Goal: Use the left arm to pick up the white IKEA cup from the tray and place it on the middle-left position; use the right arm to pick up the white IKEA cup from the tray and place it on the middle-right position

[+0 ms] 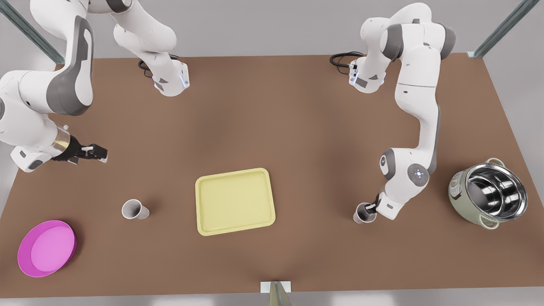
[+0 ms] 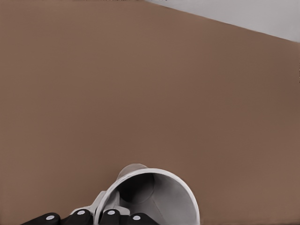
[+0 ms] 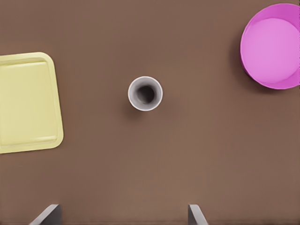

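Observation:
Two white cups stand on the brown table, either side of the pale yellow tray, which holds nothing. One cup stands at the front view's right. My left gripper is shut on its rim, and the left wrist view shows the cup close up with its wall between the fingers of that gripper. The other cup stands free at the front view's left. My right gripper hangs open above and behind it. The right wrist view looks down on this cup beside the tray.
A round magenta dish lies near the front-left corner. A steel pot stands at the front view's right edge, close to the left arm's wrist. Both arm bases with black cables sit along the far edge.

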Action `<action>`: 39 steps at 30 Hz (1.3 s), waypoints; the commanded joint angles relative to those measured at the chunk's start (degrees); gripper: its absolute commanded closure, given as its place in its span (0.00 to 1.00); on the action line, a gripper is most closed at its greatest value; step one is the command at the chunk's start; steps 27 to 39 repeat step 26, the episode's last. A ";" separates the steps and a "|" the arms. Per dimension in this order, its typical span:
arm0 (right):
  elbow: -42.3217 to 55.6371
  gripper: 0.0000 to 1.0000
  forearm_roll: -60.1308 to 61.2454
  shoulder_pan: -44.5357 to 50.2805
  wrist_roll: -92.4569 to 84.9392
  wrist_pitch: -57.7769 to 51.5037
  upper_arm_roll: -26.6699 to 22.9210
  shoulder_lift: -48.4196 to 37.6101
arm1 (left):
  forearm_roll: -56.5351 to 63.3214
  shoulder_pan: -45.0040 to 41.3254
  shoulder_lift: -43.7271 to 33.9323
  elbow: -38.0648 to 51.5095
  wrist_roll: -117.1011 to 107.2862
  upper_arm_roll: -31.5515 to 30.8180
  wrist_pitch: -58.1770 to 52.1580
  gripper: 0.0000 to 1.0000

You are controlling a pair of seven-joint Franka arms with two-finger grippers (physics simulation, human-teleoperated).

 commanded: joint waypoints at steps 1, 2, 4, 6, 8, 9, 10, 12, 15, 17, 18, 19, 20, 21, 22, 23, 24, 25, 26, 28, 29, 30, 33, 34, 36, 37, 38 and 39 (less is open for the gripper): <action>0.20 0.00 -0.11 0.03 1.49 -1.81 0.03 -0.03 | 0.15 -0.02 0.44 0.12 27.68 0.03 2.89 0.85; 0.20 0.00 -0.11 0.03 1.49 -1.81 0.03 -0.03 | 0.15 -0.02 0.79 0.12 27.59 0.03 3.59 0.85; 0.29 0.00 -0.11 0.03 1.49 -1.81 0.03 -0.03 | 0.15 -0.02 0.88 0.21 27.68 0.03 3.59 0.51; 0.29 0.00 -0.11 0.03 1.49 -1.81 0.03 -0.03 | 0.15 -0.02 0.88 0.21 27.68 0.03 3.59 0.00; 0.56 0.00 -0.11 0.03 2.02 -1.81 0.12 -0.03 | 0.15 -0.02 0.88 0.38 27.77 0.03 3.59 0.00; 0.56 0.00 -0.11 0.03 2.02 -1.72 0.03 -0.03 | 0.15 0.07 0.88 0.56 27.85 0.03 3.50 0.00; 0.64 0.00 -0.11 0.03 2.02 -0.14 0.12 -0.03 | 3.40 -0.02 -0.08 0.74 27.68 0.55 2.10 0.00; 0.56 0.00 -0.02 0.03 2.02 0.03 0.12 -0.03 | 10.60 -0.11 -7.02 6.26 26.45 1.87 -19.67 0.00; 0.56 0.00 -0.11 0.03 2.02 0.03 0.12 -0.03 | 14.75 -0.90 -13.60 17.79 16.99 1.43 -46.58 0.00; 0.56 0.00 -0.20 0.12 2.02 0.03 0.21 -0.03 | 9.12 -0.55 -24.40 13.51 7.29 2.22 -56.26 0.00; 0.56 0.00 -0.11 0.21 2.02 0.03 0.29 -0.03 | 9.64 -0.63 -33.64 -0.29 7.55 1.79 -46.44 0.00; 0.64 0.00 -0.20 0.21 2.02 0.03 0.29 -0.03 | 10.95 -0.90 -32.08 1.86 7.02 1.52 -45.63 0.00; 0.56 0.00 -0.20 0.21 2.02 0.03 0.29 -0.03 | 12.45 -0.98 -31.55 2.84 7.11 1.43 -45.28 0.00; 0.56 0.00 -0.20 0.21 2.02 0.03 0.29 -0.03 | 12.37 -0.81 -31.46 3.02 7.29 1.52 -44.31 0.00; 0.56 0.00 -0.20 0.21 2.02 0.03 0.29 -0.03 | 12.19 -0.90 -31.46 2.93 7.02 1.52 -44.57 0.00; 0.56 0.00 -0.20 0.12 2.02 0.03 0.29 -0.03 | 12.11 -0.90 -31.46 2.93 7.02 1.43 -44.75 0.00; 0.56 0.00 -0.02 0.12 1.93 0.03 0.21 -0.03 | 12.11 -0.90 -31.46 2.93 7.02 1.43 -44.75 0.00; 0.64 0.00 -0.11 0.12 2.02 0.03 0.21 -0.03 | 12.11 -0.90 -31.46 2.93 6.94 1.43 -44.75 0.00; 0.64 0.00 -0.20 0.12 2.02 0.03 0.21 -0.03 | 12.02 -0.90 -31.46 2.93 6.94 1.43 -44.75 0.00; 0.64 0.00 -0.20 0.12 2.02 0.03 0.21 -0.03 | 12.02 -0.90 -31.46 2.93 6.94 1.43 -44.75 0.00; 0.64 0.00 -0.20 0.12 2.02 0.03 0.21 -0.03 | 12.02 -0.90 -31.46 2.93 6.94 1.43 -44.75 0.00; 0.64 0.00 -0.20 0.12 2.02 0.03 0.21 -0.03 | 12.02 -0.90 -31.46 2.93 6.94 1.43 -44.75 0.00; 0.64 0.00 -0.20 0.12 2.02 0.03 0.21 -0.03 | 12.02 -0.90 -31.46 2.93 6.94 1.43 -44.75 0.00; 0.64 0.00 -0.20 0.12 2.02 0.03 0.21 -0.03 | 12.02 -0.90 -31.46 2.93 6.94 1.43 -44.75 0.00; 0.64 0.00 -0.20 0.12 2.02 0.03 0.21 -0.03 | 12.02 -0.90 -31.46 2.93 6.94 1.43 -44.75 0.00; 0.64 0.00 -0.20 0.12 2.02 0.03 0.21 -0.03 | 12.02 -0.90 -31.46 2.93 6.94 1.43 -44.75 0.00; 0.64 0.00 -0.20 0.12 2.02 0.03 0.21 -0.03 | 12.02 -0.90 -31.46 2.93 6.94 1.43 -44.75 0.00; 0.64 0.00 -0.20 0.12 2.02 0.03 0.21 -0.03 | 12.02 -0.90 -31.46 2.93 6.94 1.43 -44.75 0.00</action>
